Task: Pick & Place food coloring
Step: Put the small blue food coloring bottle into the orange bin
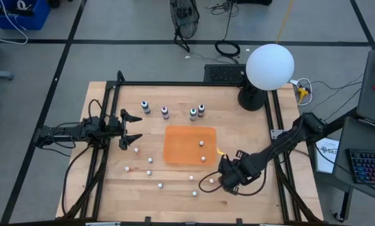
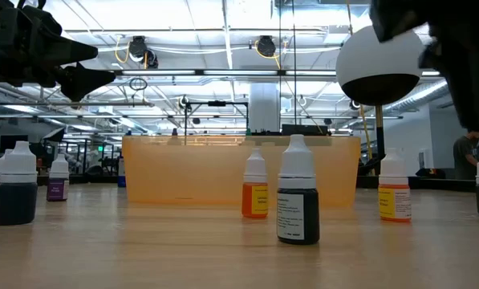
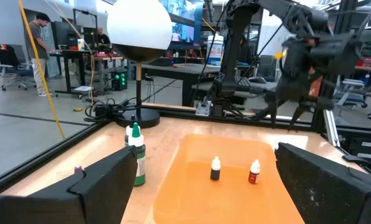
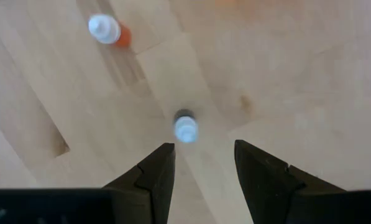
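Your right gripper (image 4: 201,165) hangs spread over the pale wooden tabletop (image 4: 309,87), a dark, white-capped food coloring bottle (image 4: 185,127) just ahead of its fingertips and an orange one (image 4: 107,31) farther off. Your left gripper (image 1: 130,127) waits open beside the orange tray (image 1: 190,145). Beyond stands a globe lamp (image 1: 269,68).

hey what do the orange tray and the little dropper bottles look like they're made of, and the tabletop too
The orange tray looks like translucent plastic with a matte finish: room light shows through its wall. The dropper bottles seem to be clear plastic with opaque white caps and paper labels; the liquid's tint shows through. The tabletop looks like pale wood, with visible grain and plank seams.
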You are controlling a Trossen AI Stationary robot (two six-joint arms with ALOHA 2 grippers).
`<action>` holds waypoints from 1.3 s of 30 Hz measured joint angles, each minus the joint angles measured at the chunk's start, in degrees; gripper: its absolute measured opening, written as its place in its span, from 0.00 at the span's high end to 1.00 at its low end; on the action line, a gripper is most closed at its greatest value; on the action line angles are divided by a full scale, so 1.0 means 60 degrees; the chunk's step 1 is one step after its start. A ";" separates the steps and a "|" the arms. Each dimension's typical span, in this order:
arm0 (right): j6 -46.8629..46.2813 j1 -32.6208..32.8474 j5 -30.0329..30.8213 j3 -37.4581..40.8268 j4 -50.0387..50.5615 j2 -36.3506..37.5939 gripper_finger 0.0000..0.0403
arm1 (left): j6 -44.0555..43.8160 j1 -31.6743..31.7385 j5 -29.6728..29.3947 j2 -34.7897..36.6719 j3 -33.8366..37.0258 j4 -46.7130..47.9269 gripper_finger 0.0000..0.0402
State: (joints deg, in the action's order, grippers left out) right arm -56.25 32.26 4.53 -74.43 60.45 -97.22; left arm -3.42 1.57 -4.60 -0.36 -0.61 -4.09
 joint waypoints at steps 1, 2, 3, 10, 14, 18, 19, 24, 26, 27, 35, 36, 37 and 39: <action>-0.0010 0.0011 -0.0105 0.0196 -0.0230 -0.0002 0.62 | 0.0000 -0.0001 0.0000 0.0000 0.0001 0.0002 0.06; -0.0014 0.0013 -0.0239 0.0373 -0.0428 0.0002 0.62 | 0.0000 0.0003 0.0000 0.0000 0.0001 -0.0001 0.06; -0.0014 0.0013 -0.0305 0.0554 -0.0614 0.0013 0.62 | 0.0000 0.0003 0.0000 0.0000 -0.0002 0.0003 0.06; -0.0018 -0.0002 -0.0781 0.1536 -0.2360 0.0009 0.62 | -0.0004 0.0003 0.0000 0.0000 0.0000 -0.0001 0.06; 0.0029 -0.0056 -0.0811 0.1929 -0.3224 0.0006 0.62 | -0.0001 -0.0001 0.0000 0.0000 -0.0002 -0.0001 0.06; 0.0219 -0.0199 -0.0804 0.1971 -0.3340 0.0006 0.62 | -0.0001 0.0003 0.0000 0.0000 -0.0003 -0.0001 0.06; 0.0238 -0.0239 -0.0799 0.1971 -0.3340 0.0006 0.62 | 0.0000 0.0002 0.0000 0.0000 -0.0002 -0.0001 0.06; 0.0481 -0.0364 -0.0783 0.1971 -0.3340 0.0006 0.62 | -0.0004 0.0001 0.0000 0.0000 -0.0003 -0.0001 0.06; 0.0495 -0.0391 -0.0782 0.1971 -0.3333 0.0006 0.63 | -0.0003 0.0003 0.0000 0.0000 -0.0003 -0.0001 0.06; 0.0543 -0.0419 -0.0786 0.1971 -0.3330 0.0006 0.63 | -0.0004 0.0000 0.0000 0.0000 -0.0001 -0.0001 0.06; 0.0761 -0.0432 -0.0748 0.1971 -0.3336 0.0006 0.63 | -0.0004 -0.0001 0.0000 0.0000 0.0001 -0.0001 0.06; 0.0749 -0.0432 -0.0748 0.1970 -0.3335 0.0006 0.63 | -0.0004 -0.0001 0.0000 0.0000 0.0001 -0.0001 0.06; 0.0736 -0.0432 -0.0746 0.1959 -0.3326 0.0006 0.63 | 0.0000 -0.0001 0.0000 0.0000 -0.0002 -0.0001 0.06; 0.0739 -0.0429 -0.0739 0.1869 -0.3315 0.0006 0.63 | -0.0002 0.0001 0.0000 0.0000 -0.0001 -0.0001 0.06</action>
State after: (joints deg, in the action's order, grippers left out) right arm -51.81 29.69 0.10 -63.22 40.56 -97.19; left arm -3.43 1.58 -4.60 -0.36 -0.61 -4.10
